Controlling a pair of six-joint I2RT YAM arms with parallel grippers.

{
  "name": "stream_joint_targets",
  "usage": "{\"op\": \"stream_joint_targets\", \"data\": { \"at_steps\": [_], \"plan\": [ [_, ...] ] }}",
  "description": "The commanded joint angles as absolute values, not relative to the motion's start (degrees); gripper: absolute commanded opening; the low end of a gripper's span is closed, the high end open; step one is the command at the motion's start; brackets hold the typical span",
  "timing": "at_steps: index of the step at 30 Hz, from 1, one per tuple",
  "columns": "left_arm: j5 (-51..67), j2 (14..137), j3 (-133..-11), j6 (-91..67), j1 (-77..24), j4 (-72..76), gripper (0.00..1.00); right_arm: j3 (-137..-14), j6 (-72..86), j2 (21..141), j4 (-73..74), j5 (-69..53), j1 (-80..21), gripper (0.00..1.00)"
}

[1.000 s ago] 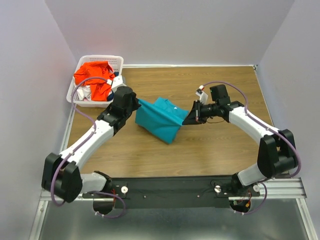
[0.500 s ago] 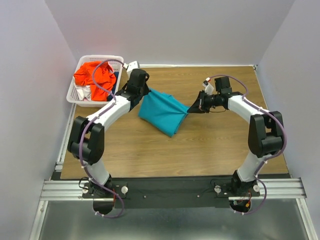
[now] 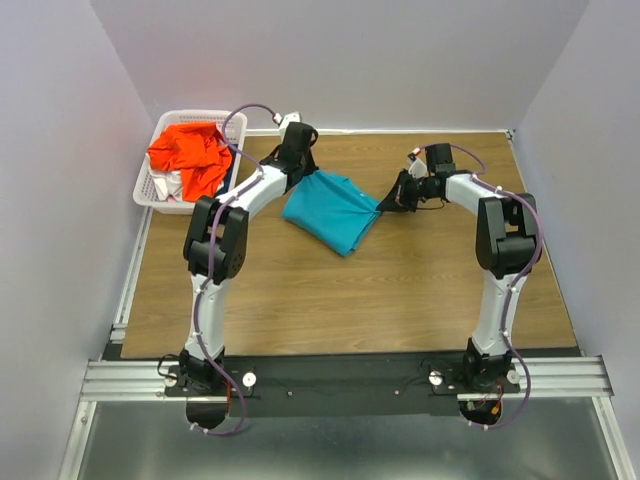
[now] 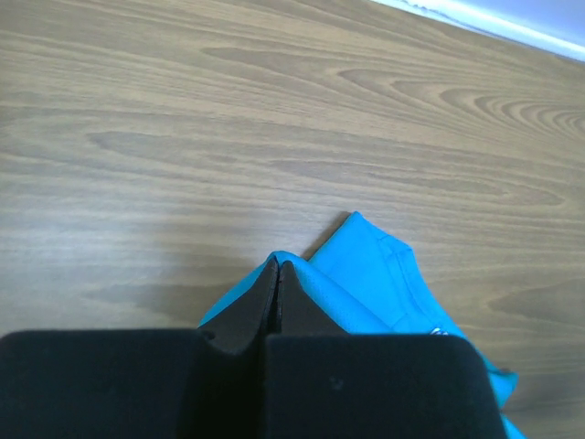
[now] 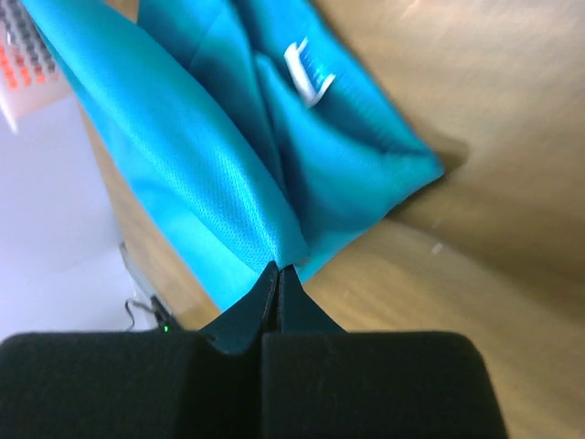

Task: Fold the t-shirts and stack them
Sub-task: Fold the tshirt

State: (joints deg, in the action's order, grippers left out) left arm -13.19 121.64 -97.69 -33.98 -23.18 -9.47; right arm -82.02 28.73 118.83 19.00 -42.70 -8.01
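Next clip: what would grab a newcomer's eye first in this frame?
The teal t-shirt stands out first. It sits toward the far middle of the wooden table, with the left claw and right claw pinching opposite edges. Next comes the orange-red t-shirt, heaped in the white lattice basket at the far-left corner.

Wood-grain table (image 3: 400, 290) between pale lilac walls (image 3: 350, 60).

The right gripper (image 5: 277, 273) – black fingers pressed together – pinches an edge of a teal shirt (image 5: 210, 155). The cloth fans upward, showing a white tag (image 5: 308, 69), over a wooden table (image 5: 494, 229).
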Motion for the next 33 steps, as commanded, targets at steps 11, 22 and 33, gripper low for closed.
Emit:
{"op": "stream_joint_targets", "data": {
  "at_steps": [11, 22, 33],
  "plan": [
    [-7.39, 130.52, -111.80, -30.41, -21.97, -12.57, 0.83, -94.22, 29.27, 125.25, 19.07, -40.15, -3.52, 0.57],
    [-1.25, 112.33, -88.35, -32.34, -23.03, -2.66, 0.87, -83.50, 29.60, 111.01, 18.55, -33.34, -11.33, 1.00],
    [8.52, 114.87, -81.56, -34.54, -23.20, 2.72, 0.88, -91.14, 31.99, 120.14, 16.52, -27.87, -18.37, 1.00]
  ]
}}
